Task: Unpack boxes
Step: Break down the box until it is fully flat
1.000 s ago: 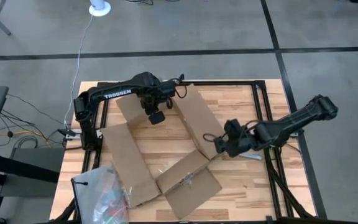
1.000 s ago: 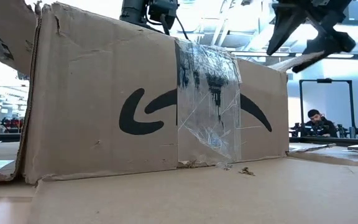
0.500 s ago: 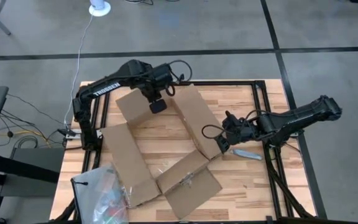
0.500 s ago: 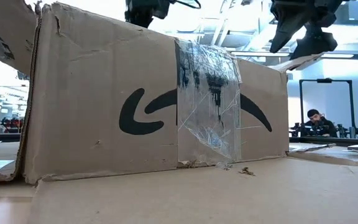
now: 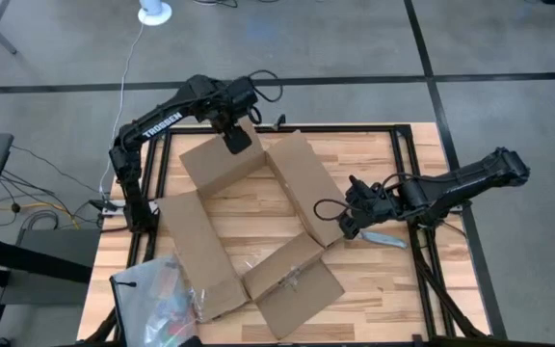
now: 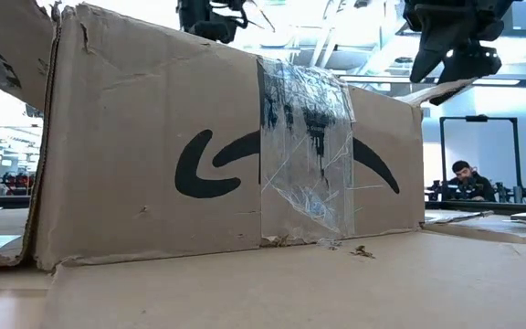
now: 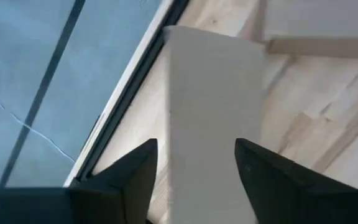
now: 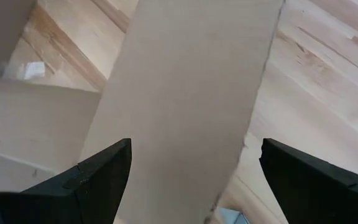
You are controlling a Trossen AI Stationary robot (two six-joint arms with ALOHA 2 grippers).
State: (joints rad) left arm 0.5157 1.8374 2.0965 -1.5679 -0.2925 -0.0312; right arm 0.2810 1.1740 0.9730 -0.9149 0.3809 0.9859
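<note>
Over the box's far flap, left gripper has retreated — fingers apart; right gripper likewise spread.

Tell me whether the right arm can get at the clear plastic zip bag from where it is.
Probably not: the clear plastic zip bag lies at the table's opposite corner, with the opened brown cardboard box between it and the right gripper.

A brown cardboard box carries a black curved arrow print and a clear, shiny tape strip smeared with dark marks. The table is pale striped wood with a black frame, on grey floor crossed by dark lines. Both arms are black.
</note>
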